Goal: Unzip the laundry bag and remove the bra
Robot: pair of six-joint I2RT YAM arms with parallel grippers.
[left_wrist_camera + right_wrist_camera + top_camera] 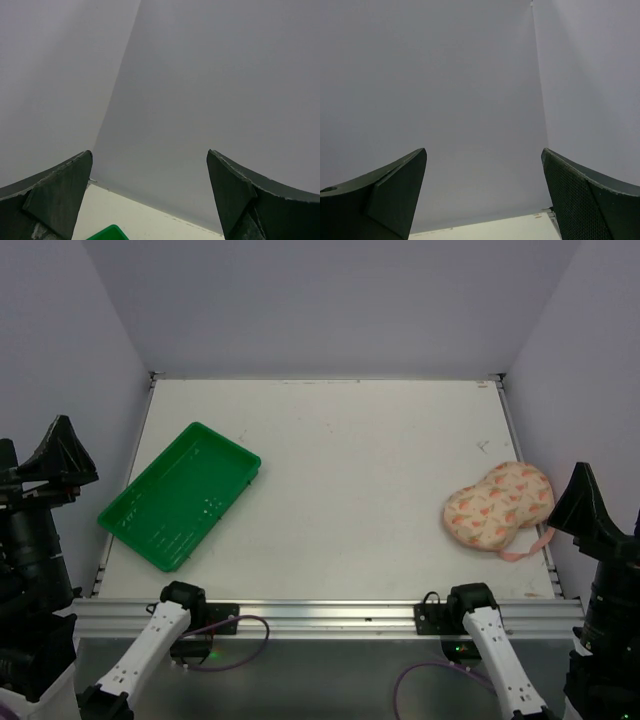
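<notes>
The laundry bag (498, 505), a peanut-shaped cream-peach pouch with red-pink print, lies closed at the right side of the table, its pink loop strap (527, 547) trailing toward the front right. The bra is hidden from view. My left gripper (58, 452) is raised at the far left, off the table's edge, open and empty; it also shows in the left wrist view (150, 167). My right gripper (583, 502) is raised at the far right, just right of the bag, open and empty; it also shows in the right wrist view (483, 165). Both wrist cameras face the back wall.
A green plastic tray (180, 494) lies angled at the table's left side; its corner shows in the left wrist view (110, 233). Grey walls enclose the table on three sides. A metal rail (330, 615) runs along the near edge.
</notes>
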